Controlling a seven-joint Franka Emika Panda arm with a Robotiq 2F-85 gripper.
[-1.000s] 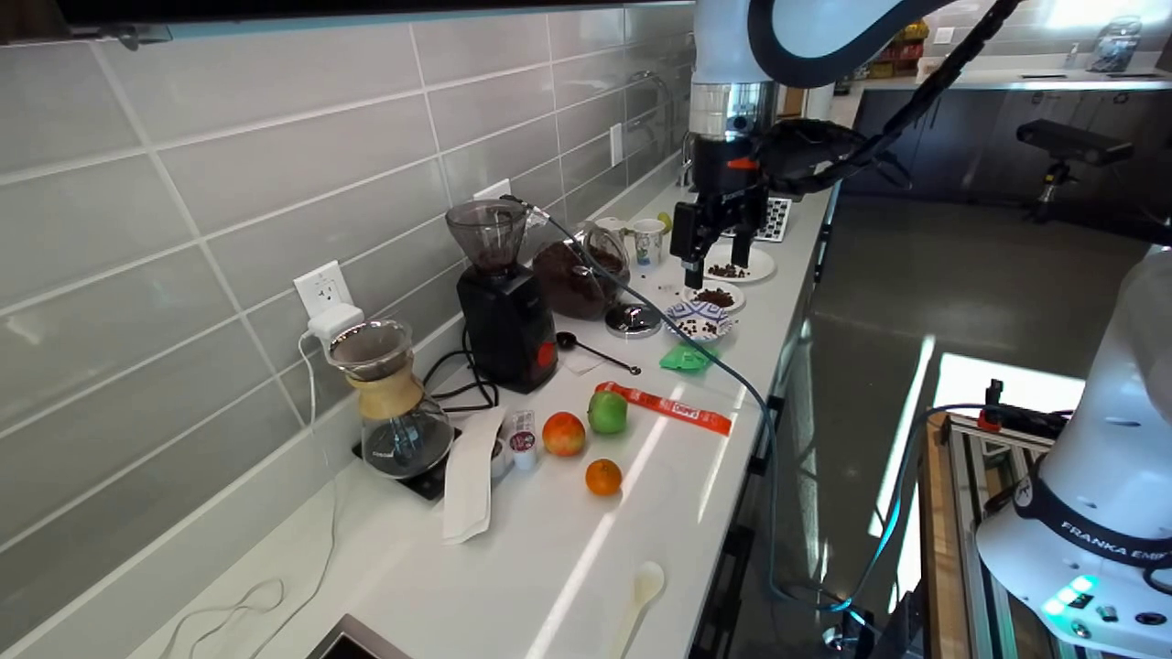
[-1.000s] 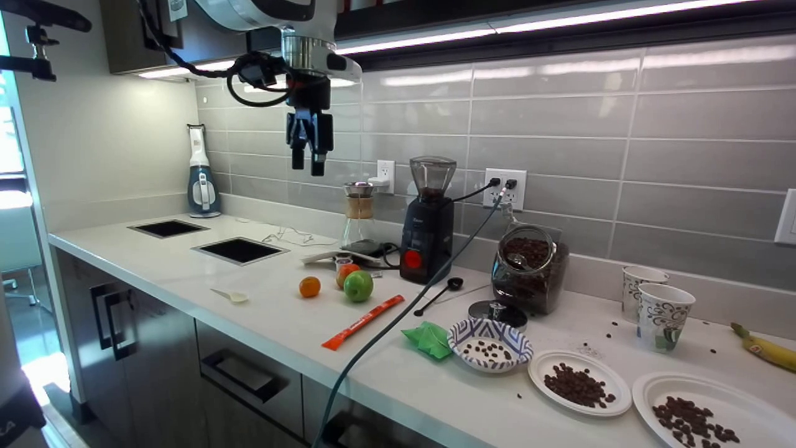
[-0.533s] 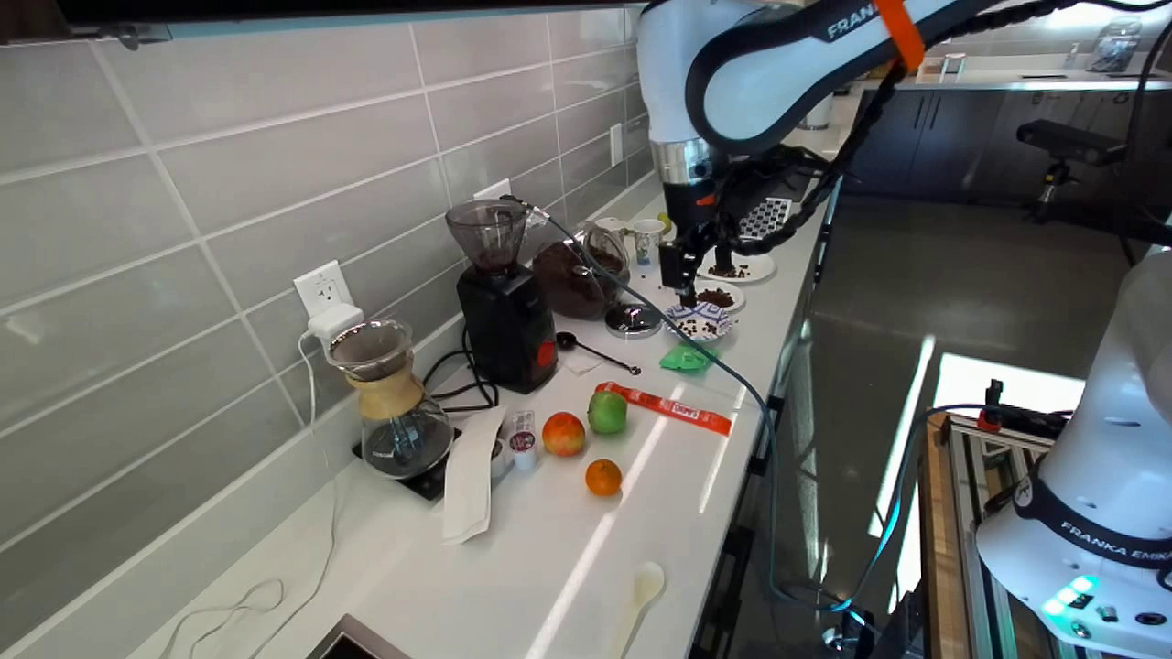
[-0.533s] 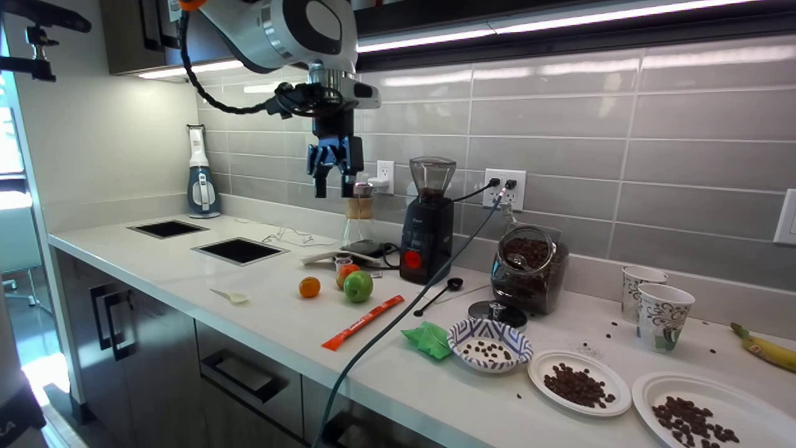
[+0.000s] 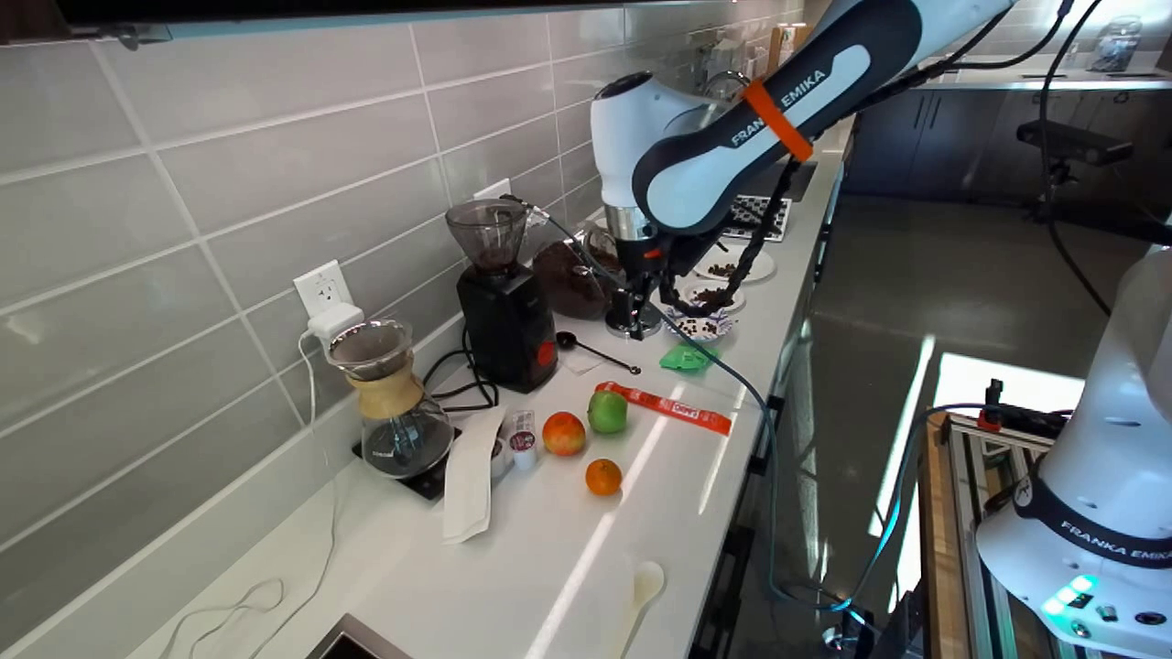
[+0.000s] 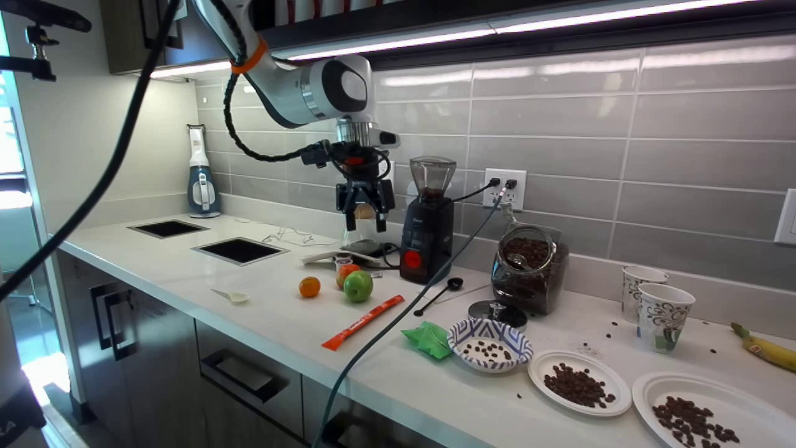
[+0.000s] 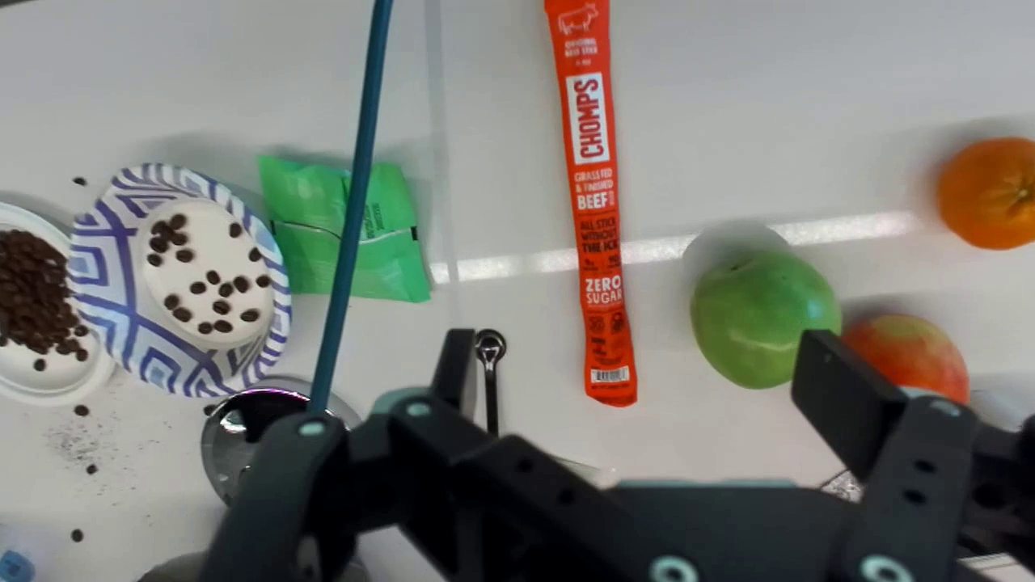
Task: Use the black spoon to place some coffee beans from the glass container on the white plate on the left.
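Note:
The black spoon (image 6: 455, 284) lies on the counter in both exterior views, its bowl toward the grinder. In the wrist view only its handle's end (image 7: 491, 347) shows, beside one finger; my gripper hides the rest. Well above the counter, my gripper (image 7: 644, 364) points down with jaws wide apart and nothing between them. The glass container (image 6: 544, 277), a tilted clear jar, holds dark coffee beans (image 6: 528, 249). Two white plates bear beans: a smaller one (image 6: 559, 356), on the left in an exterior view, and a larger one (image 6: 758, 414) to its right.
A blue-grey cable (image 7: 356, 202) slants across the scene near my gripper. The black grinder (image 6: 426, 242) stands beside the spoon. A green apple (image 7: 764, 319), red meat stick (image 7: 594, 242), green packet (image 7: 396, 267), patterned bowl (image 7: 141, 339) and chrome lid (image 7: 218, 444) lie around; cups (image 6: 662, 317) stand further off.
My gripper has come down and moved toward the grinder and spoon, staying open. In an exterior view it shifts left and lower, in an exterior view right and lower. The objects have not moved.

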